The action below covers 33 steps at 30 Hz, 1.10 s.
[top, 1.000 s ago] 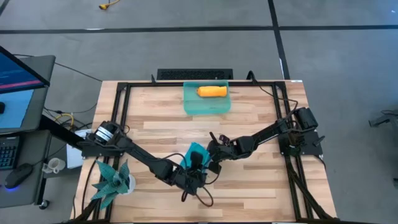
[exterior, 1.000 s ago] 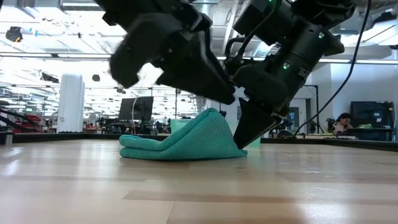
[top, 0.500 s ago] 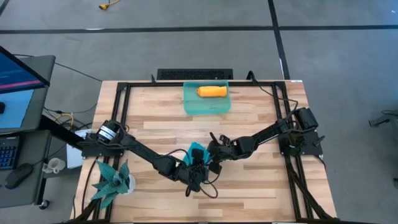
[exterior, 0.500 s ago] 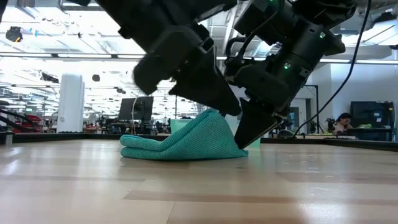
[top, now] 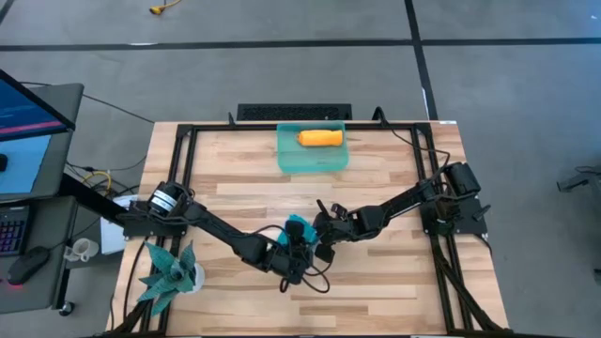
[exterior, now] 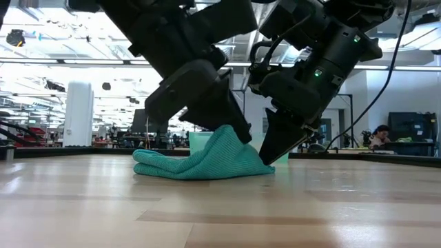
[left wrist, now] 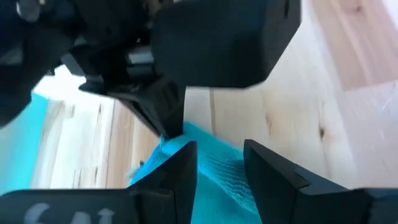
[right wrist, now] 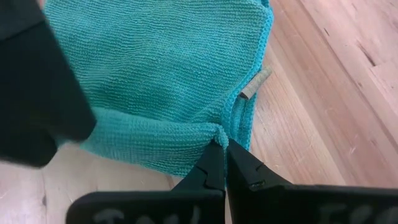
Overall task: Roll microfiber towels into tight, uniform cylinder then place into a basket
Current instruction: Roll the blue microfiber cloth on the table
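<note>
Looking straight down in the high view, a pale wooden surface (top: 376, 188) framed by black metal rails (top: 183, 169) sits on a grey floor crossed by dark lines. At 12 o'clock on the surface stands the sea-green basket (top: 313, 160) with a rolled orange towel (top: 320, 138) inside it. At 8 o'clock a spiky teal plant (top: 169, 272) sits beside the left arm's base, and a desk with a monitor (top: 23, 103) stands off the surface at 9 o'clock. Both arms reach toward 6 o'clock, where the teal towel (top: 298, 228) lies just below the middle, mostly hidden under them.

Level with the surface in the low view, a large hall with ceiling lights and distant desks fills the background; a person (exterior: 380, 136) sits far off at 3 o'clock. The teal towel (exterior: 200, 162) lies folded, one side pulled up into a peak. The left gripper (exterior: 234, 131) bears on that peak, and the right gripper (exterior: 272, 155) pinches the towel's 3 o'clock edge near the wood.

From the left wrist view, the left jaws stand apart astride a raised ridge of teal towel (left wrist: 217, 177); contact on both sides cannot be told.

From the right wrist view, the right jaws are clenched on a fold at the edge of the teal towel (right wrist: 161, 74), whose small tag (right wrist: 255, 83) lies on the wood.
</note>
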### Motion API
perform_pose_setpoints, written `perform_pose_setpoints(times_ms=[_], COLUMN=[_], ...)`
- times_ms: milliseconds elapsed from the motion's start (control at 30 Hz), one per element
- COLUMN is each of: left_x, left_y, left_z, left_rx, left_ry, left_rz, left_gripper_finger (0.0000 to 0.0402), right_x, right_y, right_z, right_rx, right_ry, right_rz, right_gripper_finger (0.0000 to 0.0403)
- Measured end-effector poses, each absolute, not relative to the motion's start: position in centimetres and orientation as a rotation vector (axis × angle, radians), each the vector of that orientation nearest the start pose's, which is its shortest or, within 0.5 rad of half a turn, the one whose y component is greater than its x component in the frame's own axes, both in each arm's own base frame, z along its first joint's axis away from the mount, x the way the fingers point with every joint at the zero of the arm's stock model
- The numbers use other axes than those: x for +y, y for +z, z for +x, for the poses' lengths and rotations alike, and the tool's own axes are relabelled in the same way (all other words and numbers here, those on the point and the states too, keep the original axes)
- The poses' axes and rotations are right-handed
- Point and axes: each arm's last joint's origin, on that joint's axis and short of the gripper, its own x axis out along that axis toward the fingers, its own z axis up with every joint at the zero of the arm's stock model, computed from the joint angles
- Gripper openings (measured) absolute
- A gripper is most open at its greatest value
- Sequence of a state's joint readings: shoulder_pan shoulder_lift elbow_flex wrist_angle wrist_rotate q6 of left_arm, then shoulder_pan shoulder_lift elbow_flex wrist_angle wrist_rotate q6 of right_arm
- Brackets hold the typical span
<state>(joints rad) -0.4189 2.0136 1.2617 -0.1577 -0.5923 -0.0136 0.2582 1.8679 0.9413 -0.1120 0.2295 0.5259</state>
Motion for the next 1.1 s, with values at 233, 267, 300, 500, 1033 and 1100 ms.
perform_pose_setpoints(times_ms=[233, 267, 300, 500, 1033, 1100], left_x=[-15.0, -15.0, -14.9, -15.0, -15.8, -15.8], left_y=[15.1, 15.1, 15.1, 14.9, 12.9, 12.9], left_z=[38.0, 37.9, 37.8, 37.2, 36.9, 36.9], left_rx=[0.860, 0.872, 0.886, 0.973, 1.041, 1.045], left_ry=[0.200, 0.206, 0.210, 0.201, 0.181, 0.182], left_rz=[0.414, 0.409, 0.407, 0.319, 0.238, 0.240], left_gripper_finger=[0.0125, 0.0125, 0.0125, 0.0125, 0.0125, 0.0125], right_x=[8.1, 8.1, 8.1, 8.1, 8.1, 8.1], right_y=[11.3, 11.3, 11.3, 11.3, 11.4, 11.4], right_z=[33.1, 33.1, 33.1, 33.1, 33.2, 33.2], right_rx=[0.980, 0.980, 0.980, 0.980, 0.976, 0.974], right_ry=[-0.236, -0.235, -0.236, -0.235, -0.241, -0.242], right_rz=[0.229, 0.229, 0.229, 0.229, 0.250, 0.249], right_gripper_finger=[0.0013, 0.0013, 0.0013, 0.0013, 0.0016, 0.0025])
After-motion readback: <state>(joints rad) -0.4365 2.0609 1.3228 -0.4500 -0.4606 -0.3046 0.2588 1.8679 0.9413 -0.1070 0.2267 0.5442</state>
